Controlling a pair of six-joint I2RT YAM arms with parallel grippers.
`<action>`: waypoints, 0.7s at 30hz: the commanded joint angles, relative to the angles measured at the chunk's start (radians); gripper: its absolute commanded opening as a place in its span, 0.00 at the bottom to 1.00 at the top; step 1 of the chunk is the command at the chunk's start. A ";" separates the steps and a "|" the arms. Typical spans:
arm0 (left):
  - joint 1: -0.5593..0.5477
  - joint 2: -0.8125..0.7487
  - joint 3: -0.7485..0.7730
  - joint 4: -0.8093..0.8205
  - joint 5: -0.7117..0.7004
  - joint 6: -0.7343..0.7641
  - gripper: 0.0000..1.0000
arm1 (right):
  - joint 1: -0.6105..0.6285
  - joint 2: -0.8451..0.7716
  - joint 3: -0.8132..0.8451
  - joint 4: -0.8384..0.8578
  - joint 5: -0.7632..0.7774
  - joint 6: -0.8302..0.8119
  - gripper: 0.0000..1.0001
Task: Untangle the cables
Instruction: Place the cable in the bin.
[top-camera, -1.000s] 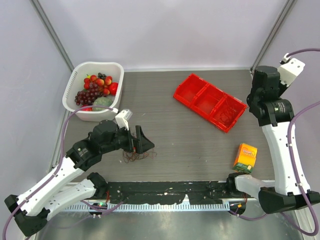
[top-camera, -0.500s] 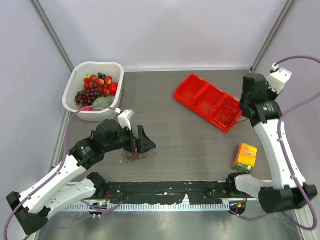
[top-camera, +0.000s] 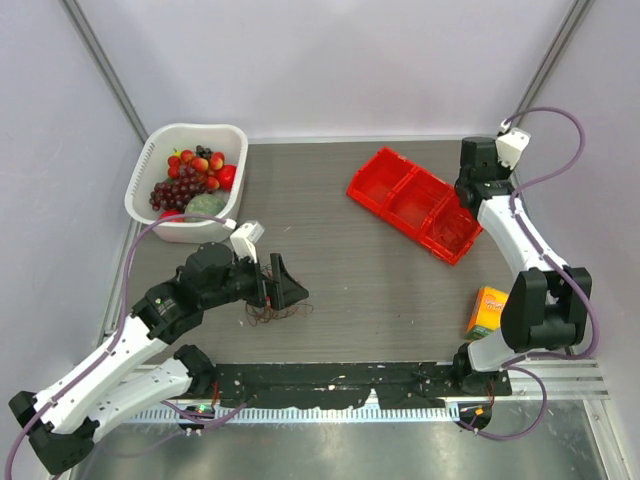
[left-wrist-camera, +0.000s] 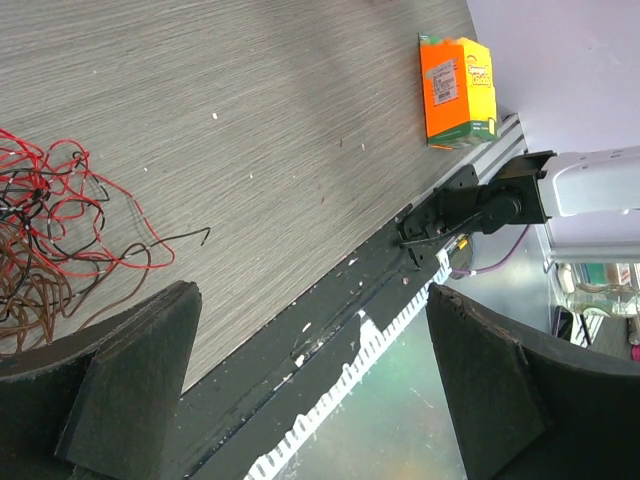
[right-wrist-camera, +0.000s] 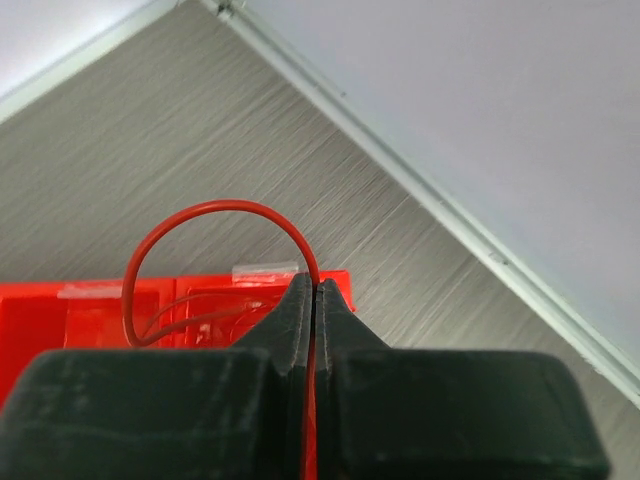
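Left end effector (left-wrist-camera: 310, 395): spread as wide as it goes, holding nothing, hanging well above the counter (top-camera: 350, 290) just beside the heap.
Cables (left-wrist-camera: 40, 235): a loose heap of thin red and brown-black strands lying on the counter near its front edge, on my left side. One dark end trails out free of the rest.
Right end effector (right-wrist-camera: 313, 292): pressed together, pinching one red wire (right-wrist-camera: 215, 213) that arcs up out of my fingertips and curls down toward the red bin (right-wrist-camera: 90, 310).
Red bin: far right of the counter, well apart from the heap. A few thin wires seem to lie in its end compartment.
Risk one: if I let go while that springy loop is leaning, I reckon the wire could flick over the bin wall and land on the counter.
Risk two: the wire is so thin it might cling to my pads on release and ride away with me.
Risk three: on the left, closing on the middle of the heap would likely catch several strands at once. Lifting would then pull the knot tighter rather than free one strand.
Risk four: the heap sits near the front edge, so a careless pull could sweep it onto the black rail (top-camera: 330, 385).
Safer bet: take the trailing dark end alone, and pull slowly.
Bystanders: orange box (top-camera: 491, 313) and fruit basket (top-camera: 195, 128) sit well apart from both jobs, so no worry there, I think.
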 joint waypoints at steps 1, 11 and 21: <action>-0.003 -0.011 0.013 0.001 -0.016 0.014 1.00 | -0.008 0.019 -0.068 0.138 -0.125 0.004 0.01; -0.003 -0.014 0.002 0.007 -0.003 0.024 1.00 | -0.039 0.147 -0.122 0.008 -0.312 0.119 0.01; -0.003 -0.025 0.011 -0.016 -0.009 0.034 1.00 | -0.155 0.388 0.107 -0.143 -0.420 0.073 0.02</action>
